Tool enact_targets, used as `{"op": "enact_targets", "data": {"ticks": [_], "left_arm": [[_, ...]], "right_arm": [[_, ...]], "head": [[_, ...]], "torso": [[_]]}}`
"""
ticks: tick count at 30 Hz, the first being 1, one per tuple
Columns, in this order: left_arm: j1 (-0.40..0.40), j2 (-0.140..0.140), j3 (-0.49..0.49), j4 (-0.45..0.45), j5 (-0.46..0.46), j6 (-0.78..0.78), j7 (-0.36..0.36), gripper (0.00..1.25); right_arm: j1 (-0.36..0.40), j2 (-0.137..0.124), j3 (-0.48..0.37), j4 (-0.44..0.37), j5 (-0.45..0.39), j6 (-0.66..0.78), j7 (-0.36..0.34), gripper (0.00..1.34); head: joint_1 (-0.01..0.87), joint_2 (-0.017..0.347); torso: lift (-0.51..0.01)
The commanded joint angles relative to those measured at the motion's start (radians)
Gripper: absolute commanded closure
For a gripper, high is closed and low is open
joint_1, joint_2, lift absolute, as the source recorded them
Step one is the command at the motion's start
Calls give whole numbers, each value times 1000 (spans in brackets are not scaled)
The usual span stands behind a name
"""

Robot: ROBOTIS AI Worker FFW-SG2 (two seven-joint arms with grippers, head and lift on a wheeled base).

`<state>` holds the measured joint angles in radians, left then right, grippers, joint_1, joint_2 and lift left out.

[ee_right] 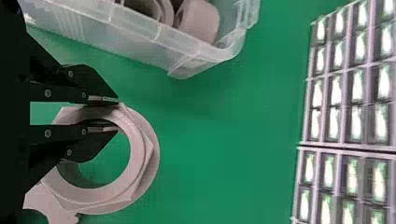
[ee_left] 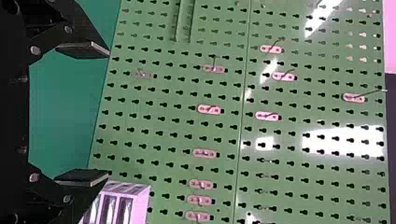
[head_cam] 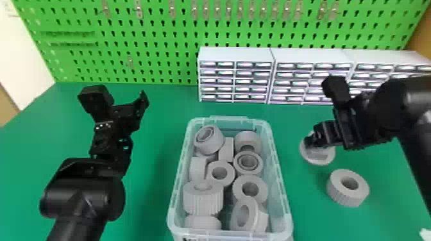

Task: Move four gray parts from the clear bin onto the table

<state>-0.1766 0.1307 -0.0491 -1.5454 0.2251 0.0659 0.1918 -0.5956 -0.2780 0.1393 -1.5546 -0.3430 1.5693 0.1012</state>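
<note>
The right gripper (head_cam: 311,142) is closed to a narrow gap around the wall of a gray ring (head_cam: 317,157), between another gray part (head_cam: 348,192) and the clear bin (head_cam: 281,179) of gray parts, while the left gripper (head_cam: 124,97) is wide open and empty, beyond the bin's other side.

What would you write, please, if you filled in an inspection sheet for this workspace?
Surface: green table.
Job's things: clear bin holding gray parts; to its right, a ring and, on the table, a ribbed part.
Clutter: white object at the head view's lower right corner, cut off; cannot tell what.
Left gripper: open, left of the bin.
Right gripper: closed on the ring's wall, one finger inside the hole.
Cables: nothing seen.
Surroundings: pegboard and drawer units behind.
</note>
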Motion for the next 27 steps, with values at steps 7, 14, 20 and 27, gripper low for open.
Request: {"op": "enact_targets", "data": {"ticks": [7,14,20,27], "left_arm": [[-1,-5,5,1,-1,-2,0,348],[-1,-11,3,2,-3,-2,0,348],[-3,-11,3,2,-1,-3,0,348],[-3,-13,3,4,-3,-5,0,348]], "right_arm": [[16,5,39,110,7,3,0,1013],[22,6,57,148,1,3,0,1013],[23,8,77,176,-10,3,0,1013],[26,8,95,192,-19,3,0,1013]], "head": [[693,72],[693,72],[693,72],[693,72]], "torso": [[-52],[-52],[-52],[-52]]}}
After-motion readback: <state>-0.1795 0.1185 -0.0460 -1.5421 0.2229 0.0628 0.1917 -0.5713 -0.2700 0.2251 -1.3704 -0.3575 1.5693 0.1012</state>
